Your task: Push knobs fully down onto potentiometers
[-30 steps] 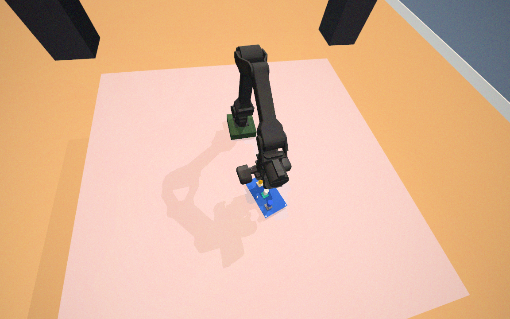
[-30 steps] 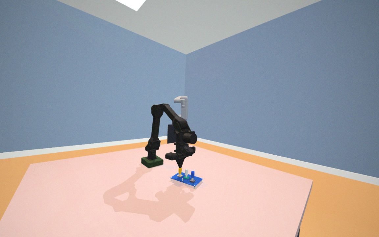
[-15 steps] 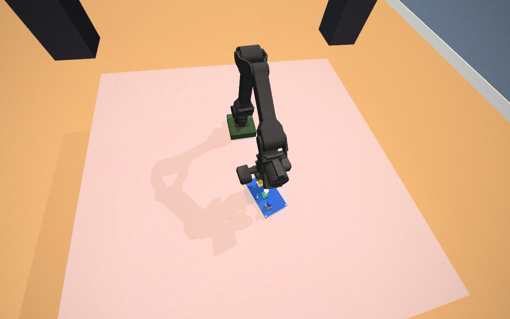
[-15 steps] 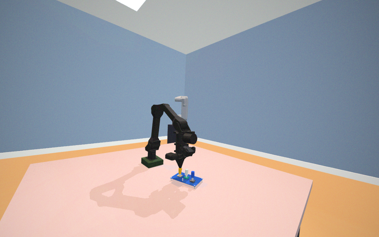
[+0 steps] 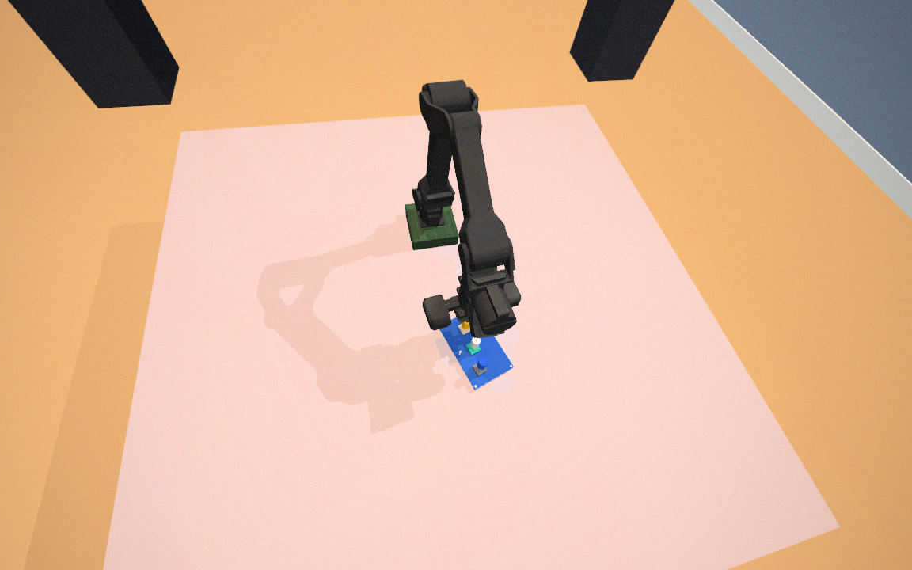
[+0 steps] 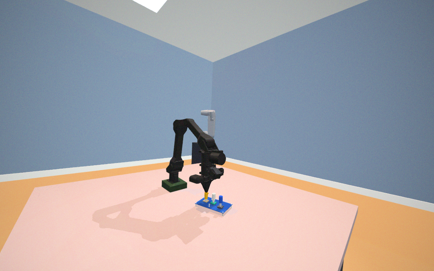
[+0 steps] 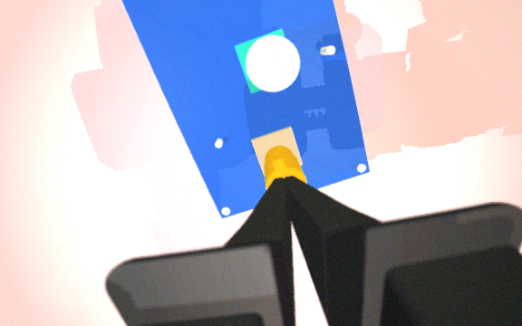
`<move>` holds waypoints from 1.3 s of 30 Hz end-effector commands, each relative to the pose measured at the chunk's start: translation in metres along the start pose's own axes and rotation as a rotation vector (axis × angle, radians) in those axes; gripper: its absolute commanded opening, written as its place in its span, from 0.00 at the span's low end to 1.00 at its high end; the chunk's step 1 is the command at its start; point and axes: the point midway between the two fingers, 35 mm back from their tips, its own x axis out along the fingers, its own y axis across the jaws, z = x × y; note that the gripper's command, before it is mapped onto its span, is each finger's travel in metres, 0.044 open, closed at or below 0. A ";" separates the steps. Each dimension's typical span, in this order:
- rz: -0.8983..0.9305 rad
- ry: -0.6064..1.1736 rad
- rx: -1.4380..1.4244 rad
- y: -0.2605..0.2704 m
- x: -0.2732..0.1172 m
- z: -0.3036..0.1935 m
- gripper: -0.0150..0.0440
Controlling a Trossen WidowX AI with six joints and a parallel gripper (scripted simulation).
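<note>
The blue circuit board stands on short legs. A yellow knob stands over a beige potentiometer at one end; too small to tell if it sits against it. A white knob stands over a green potentiometer in the middle. A blue knob is at the other end, with grey shaft showing below it. My gripper is shut and empty, pointing down, its tips at the top of the yellow knob.
Two small white pins stand up from the board beside the knobs. The arm's green base block is behind the board on the pink table. Dark pedestals stand beyond the table.
</note>
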 end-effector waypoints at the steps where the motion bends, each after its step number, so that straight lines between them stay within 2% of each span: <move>1: -0.003 0.015 0.005 -0.001 0.014 0.003 0.25; 39: -0.003 0.015 0.005 -0.001 0.016 0.002 0.25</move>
